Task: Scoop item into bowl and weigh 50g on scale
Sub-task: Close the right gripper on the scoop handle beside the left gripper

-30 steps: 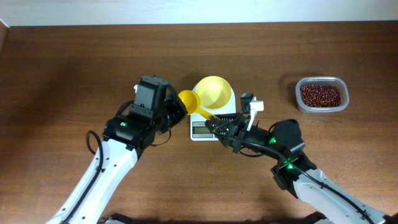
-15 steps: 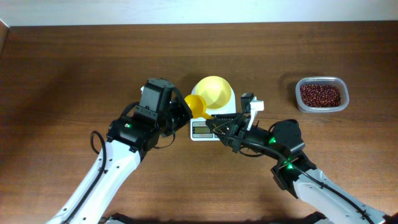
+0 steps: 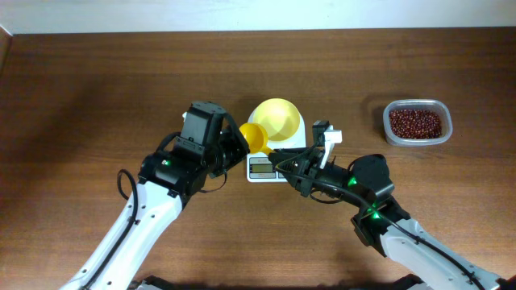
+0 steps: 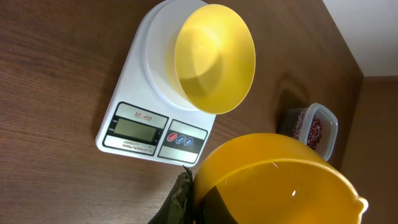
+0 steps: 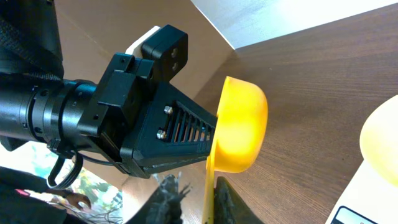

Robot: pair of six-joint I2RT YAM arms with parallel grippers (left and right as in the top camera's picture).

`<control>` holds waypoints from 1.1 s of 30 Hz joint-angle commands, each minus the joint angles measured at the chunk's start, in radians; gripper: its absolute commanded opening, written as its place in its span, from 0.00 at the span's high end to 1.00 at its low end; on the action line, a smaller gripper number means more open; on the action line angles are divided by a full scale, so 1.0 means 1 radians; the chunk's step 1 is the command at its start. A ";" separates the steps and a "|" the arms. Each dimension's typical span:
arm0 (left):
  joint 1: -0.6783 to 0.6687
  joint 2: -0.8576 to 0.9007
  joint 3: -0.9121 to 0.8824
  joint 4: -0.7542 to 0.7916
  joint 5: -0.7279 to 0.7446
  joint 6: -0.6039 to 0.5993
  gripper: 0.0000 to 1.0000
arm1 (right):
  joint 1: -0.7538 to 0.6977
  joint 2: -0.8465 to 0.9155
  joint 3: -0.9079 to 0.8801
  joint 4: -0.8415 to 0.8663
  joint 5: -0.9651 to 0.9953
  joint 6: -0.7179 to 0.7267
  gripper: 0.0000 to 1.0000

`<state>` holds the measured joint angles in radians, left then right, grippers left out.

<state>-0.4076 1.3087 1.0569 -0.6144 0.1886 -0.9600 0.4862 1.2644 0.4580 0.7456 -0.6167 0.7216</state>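
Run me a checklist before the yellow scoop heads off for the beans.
1. Small round pale yellow bowl sits on the white digital kitchen scale: ok.
2. Bowl holds no beans: ok.
3. Yellow long-handled plastic scoop is empty, its handle between the right gripper fingers: ok.
4. Left gripper is free of the scoop's cup: cannot tell; a black finger lies against the cup.
5. Scale's grey display reads zero: cannot tell, no digits legible.
6. Dark red-brown beans lie uncovered in the clear plastic tub: ok.
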 commanded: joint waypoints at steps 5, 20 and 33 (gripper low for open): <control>-0.047 -0.011 0.015 0.003 -0.029 0.020 1.00 | 0.013 0.005 0.008 -0.006 0.027 -0.011 0.82; -0.051 -0.011 0.015 0.023 -0.028 0.019 1.00 | 0.013 0.005 0.008 -0.010 0.027 -0.008 0.77; -0.051 -0.011 0.015 0.022 -0.027 0.019 1.00 | 0.013 0.005 0.008 -0.035 0.027 -0.008 0.84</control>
<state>-0.4431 1.3087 1.0569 -0.5980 0.1410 -0.9562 0.4862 1.2644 0.4580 0.7097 -0.5980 0.7216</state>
